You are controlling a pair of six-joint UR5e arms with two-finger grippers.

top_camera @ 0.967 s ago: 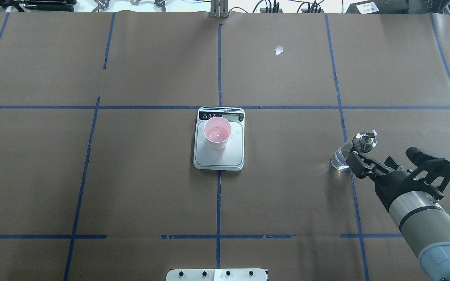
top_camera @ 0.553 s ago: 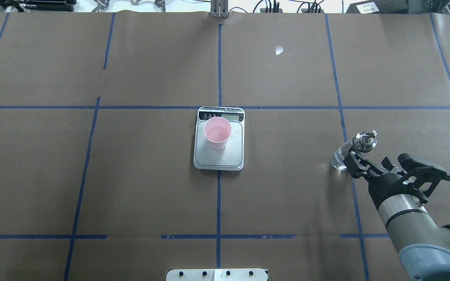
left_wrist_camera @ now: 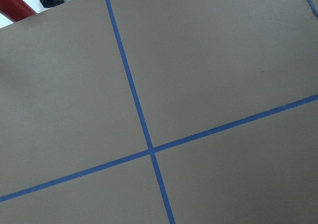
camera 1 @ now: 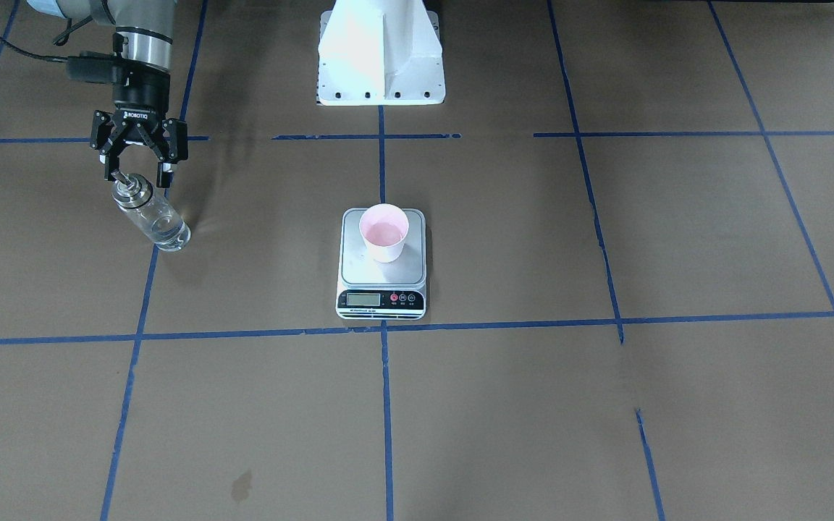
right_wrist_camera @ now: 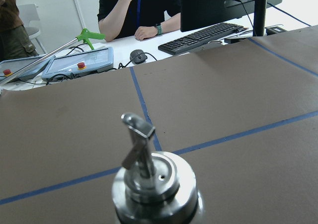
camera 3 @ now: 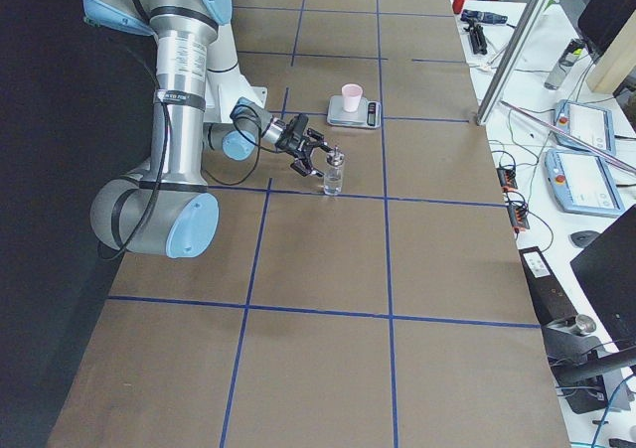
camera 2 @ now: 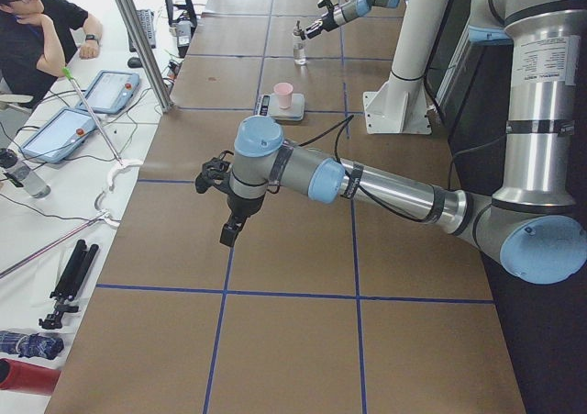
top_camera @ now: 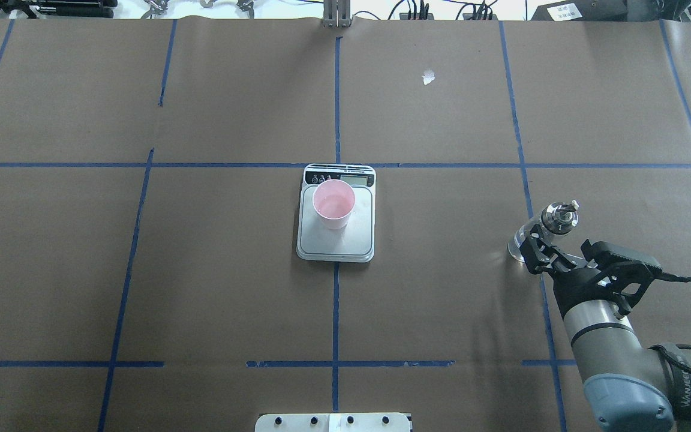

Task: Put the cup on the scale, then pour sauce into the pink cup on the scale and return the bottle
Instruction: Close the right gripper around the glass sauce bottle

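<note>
Fingers of the right gripper [camera 1: 136,176] are hanging wide apart, gripping nothing. Just beside them the bottle [camera 1: 153,215] is standing upright on the table [camera 1: 605,405], its silver cap close to the fingertips. Clear sauce [camera 1: 169,233] is sitting low inside it. Well away from this gripper, toward the robot's left, the pink cup [camera 1: 384,233] is standing on the scale [camera 1: 359,269]. Far off, the left gripper [camera 2: 227,235] is hanging over the table; I cannot tell if it is open or closed.
</note>
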